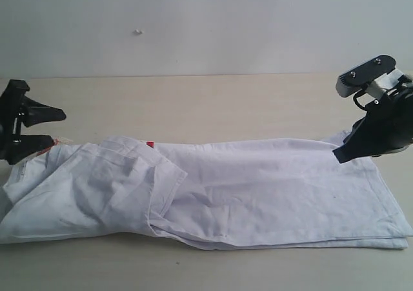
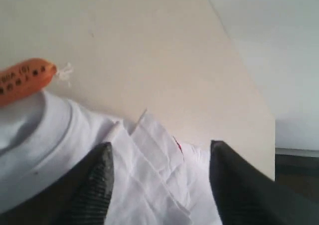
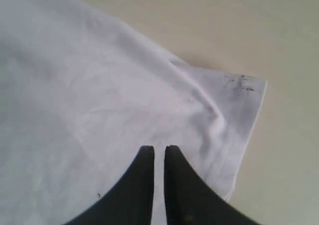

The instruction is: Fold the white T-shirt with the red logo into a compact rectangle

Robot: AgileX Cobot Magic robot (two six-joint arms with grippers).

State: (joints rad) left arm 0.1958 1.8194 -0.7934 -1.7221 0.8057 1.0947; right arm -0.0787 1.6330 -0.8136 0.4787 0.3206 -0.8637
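Note:
The white T-shirt point(image 1: 258, 188) lies on the table as a long strip running left to right, with a sleeve flap folded over its left part. Only a red sliver of the logo point(image 1: 150, 144) peeks out from under a fold, and it shows again in the left wrist view as the logo point(image 2: 178, 145). My left gripper point(image 1: 51, 128) is open at the collar end, and its jaws point(image 2: 160, 150) are in the air above the shirt, with no cloth between them. My right gripper point(image 1: 340, 155) is shut just above the hem end point(image 3: 159, 150), holding nothing.
The beige table point(image 1: 193, 104) extends behind and in front of the shirt, with a pale wall beyond it. The table's far edge point(image 2: 273, 135) shows in the left wrist view. Small dark marks point(image 3: 239, 80) sit on the shirt's hem corner.

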